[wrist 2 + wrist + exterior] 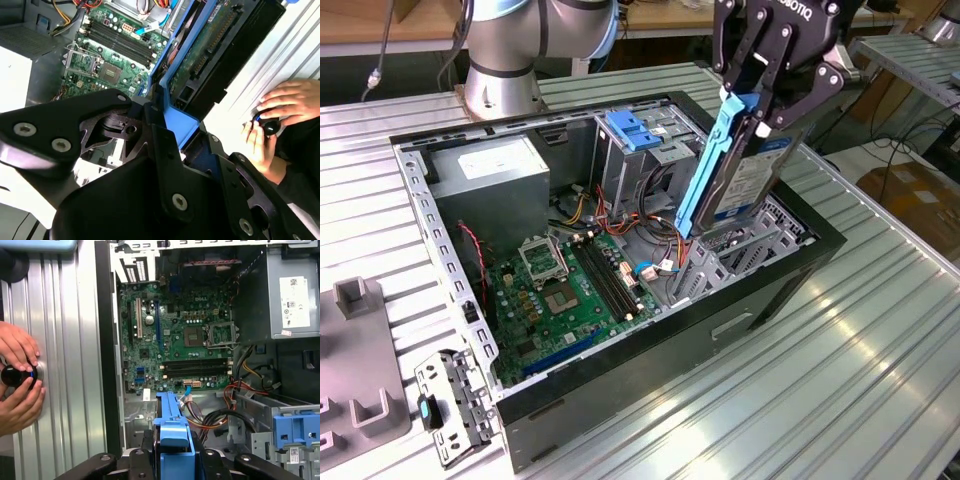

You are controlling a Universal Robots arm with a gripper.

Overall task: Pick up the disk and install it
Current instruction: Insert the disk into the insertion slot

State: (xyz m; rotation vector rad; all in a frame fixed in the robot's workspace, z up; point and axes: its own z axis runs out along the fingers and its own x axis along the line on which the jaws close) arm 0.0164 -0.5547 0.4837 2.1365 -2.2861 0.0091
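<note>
In the exterior view, the disk (748, 182), a silver-grey drive with a white label in a blue carrier bracket (713, 165), hangs steeply tilted over the open computer case (650, 345). Its lower end dips toward the metal drive cage (745, 250) on the exterior view's right side of the case. My gripper (762, 105) is shut on the disk's upper end. In the second wrist view the disk's green underside (210, 50) runs away from the black fingers (165, 150). In the first wrist view the blue carrier (172, 440) stands between the gripper's black links.
Inside the case lie the green motherboard (570, 290), a grey power supply (500, 170) and a light-blue ribbed latch (635, 130). A person's hands (17, 375) rest on a black knob on the ribbed metal table. A grey fixture (355, 370) and a loose bracket (450, 405) sit beside the case.
</note>
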